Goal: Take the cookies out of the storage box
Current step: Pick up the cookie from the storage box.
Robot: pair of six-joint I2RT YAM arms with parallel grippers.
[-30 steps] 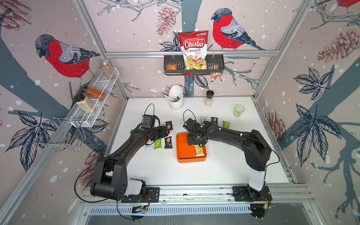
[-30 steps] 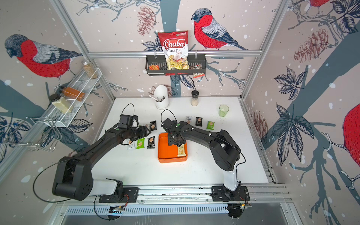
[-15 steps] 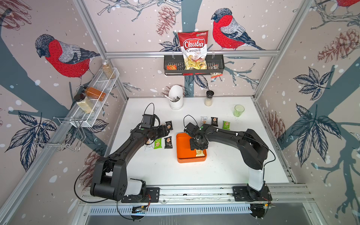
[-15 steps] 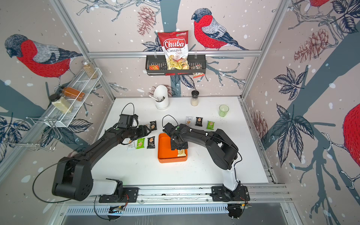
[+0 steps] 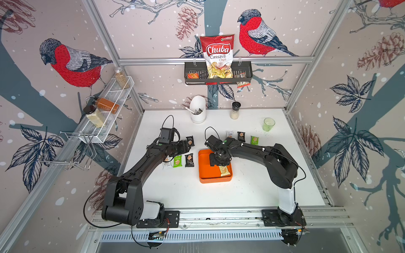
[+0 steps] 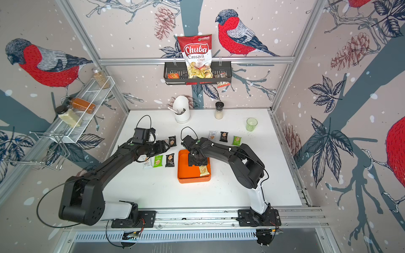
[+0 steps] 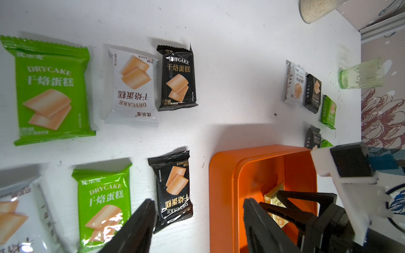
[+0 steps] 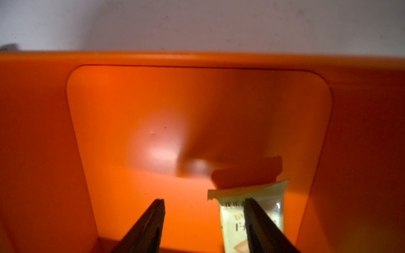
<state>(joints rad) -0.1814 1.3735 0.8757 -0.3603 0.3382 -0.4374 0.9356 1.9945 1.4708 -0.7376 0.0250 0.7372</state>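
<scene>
One cream packet (image 5: 225, 171) is all we see left in the storage box (image 5: 205, 173). It lies close to the wall on the right arm's side, while the other cookies (image 5: 178, 161) lie flat on the white table (image 5: 252, 186) in small rows on both sides of the box. We judge the task almost done, with the last pick still to be made. The right gripper (image 8: 203, 200) hangs low inside the box with its jaws parted and nothing between them. In the right wrist view one finger (image 8: 258, 219) crosses over the packet, so the packet sits off to that finger's side, not in the gap. The next move, as we judge it, calls for a small sideways shift toward the wall to straddle the packet, then a descent and a close. The wall leaves little room for the outer finger. The left gripper (image 7: 198, 201) is open and empty too, poised over the table just beside the box's rim, near a black packet (image 7: 173, 188).
</scene>
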